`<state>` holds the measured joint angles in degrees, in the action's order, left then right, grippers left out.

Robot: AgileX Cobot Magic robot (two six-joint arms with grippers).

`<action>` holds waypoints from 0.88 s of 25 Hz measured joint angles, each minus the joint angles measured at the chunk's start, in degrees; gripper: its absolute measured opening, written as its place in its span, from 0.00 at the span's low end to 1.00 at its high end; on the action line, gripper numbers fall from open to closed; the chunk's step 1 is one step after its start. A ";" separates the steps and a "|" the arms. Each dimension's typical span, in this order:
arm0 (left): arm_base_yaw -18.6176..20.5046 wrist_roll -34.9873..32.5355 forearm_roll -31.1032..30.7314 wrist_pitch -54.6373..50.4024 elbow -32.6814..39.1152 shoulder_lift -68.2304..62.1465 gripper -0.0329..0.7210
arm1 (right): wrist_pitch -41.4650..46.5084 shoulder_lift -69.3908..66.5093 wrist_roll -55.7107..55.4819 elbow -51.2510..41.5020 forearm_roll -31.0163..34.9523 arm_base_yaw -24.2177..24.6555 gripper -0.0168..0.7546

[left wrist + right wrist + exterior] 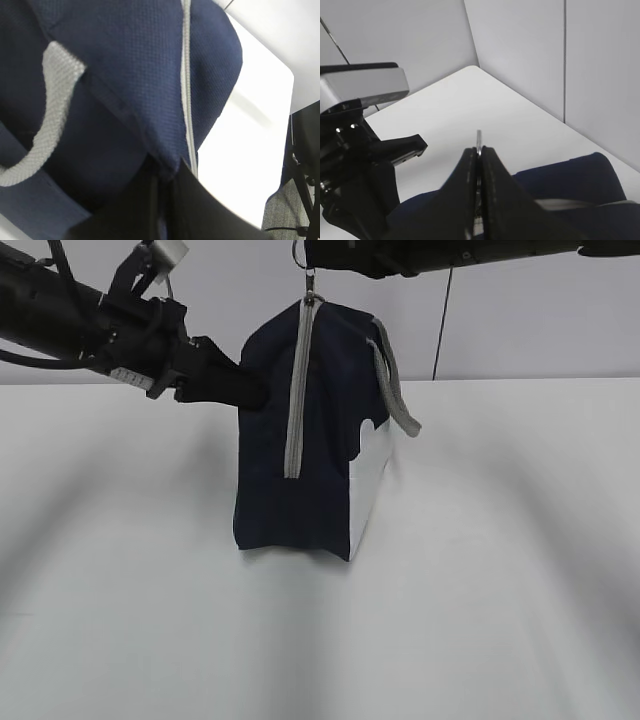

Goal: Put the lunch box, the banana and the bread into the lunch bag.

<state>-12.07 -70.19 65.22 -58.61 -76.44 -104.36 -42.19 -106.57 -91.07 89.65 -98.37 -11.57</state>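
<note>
The navy lunch bag [300, 490] stands upright on the white table [480, 590], its grey zipper [296, 400] running down the side that faces me. My left gripper [252, 390] is shut on a fold of the bag's fabric at its upper left; in the left wrist view the fingers [167, 175] pinch navy cloth [140, 75] beside the zipper [186, 90]. My right gripper [312, 255] hangs above the bag's top, shut on the metal ring pull [479, 137], which sticks out between its fingertips [479, 150]. The lunch box, the banana and the bread are out of view.
A grey strap handle [395, 390] droops off the bag's right side above a white panel [370, 480]. A second strap [50, 115] loops across the left wrist view. A pale wall [520, 320] rises behind the table. The left arm [360, 150] shows in the right wrist view.
</note>
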 joint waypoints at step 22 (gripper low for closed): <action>0.00 1.56 -1.67 0.52 0.00 0.00 0.04 | 2.10 -5.16 -3.85 5.60 -1.69 1.60 0.00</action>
<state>-12.07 -68.63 63.55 -58.09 -76.44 -104.36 -40.09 -111.73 -94.92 95.26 -100.05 -9.97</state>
